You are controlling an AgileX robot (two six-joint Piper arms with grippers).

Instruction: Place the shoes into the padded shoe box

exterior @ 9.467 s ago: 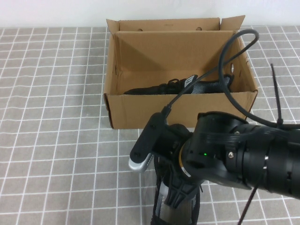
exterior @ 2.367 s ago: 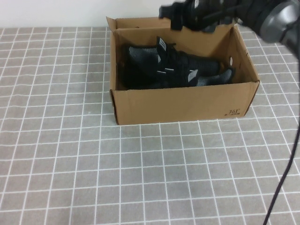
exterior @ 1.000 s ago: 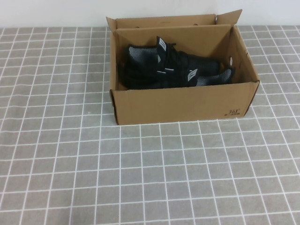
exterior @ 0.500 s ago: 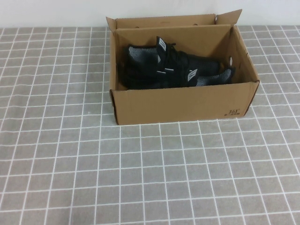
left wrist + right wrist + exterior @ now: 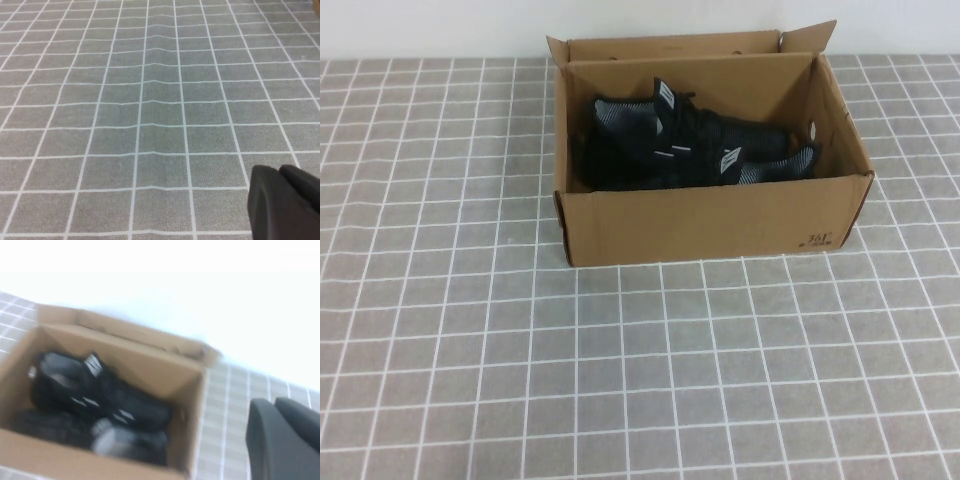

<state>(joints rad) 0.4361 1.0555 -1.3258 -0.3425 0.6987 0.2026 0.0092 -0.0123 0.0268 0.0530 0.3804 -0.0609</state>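
Observation:
Both black knit shoes lie side by side inside the brown cardboard shoe box, at the far middle of the table. The box flaps stand upright, and a small "361" print shows on the front wall. Neither arm shows in the high view. The right wrist view looks down at the box and the shoes from above and off to one side. My right gripper is shut, empty and clear of the box. My left gripper is shut and empty, low over bare tablecloth.
A grey cloth with a white grid covers the table. A white wall runs behind the box.
The right arm, which held the second shoe in front of the box, has set it beside the first and left the high view. Nothing moved in the high view in the last second.

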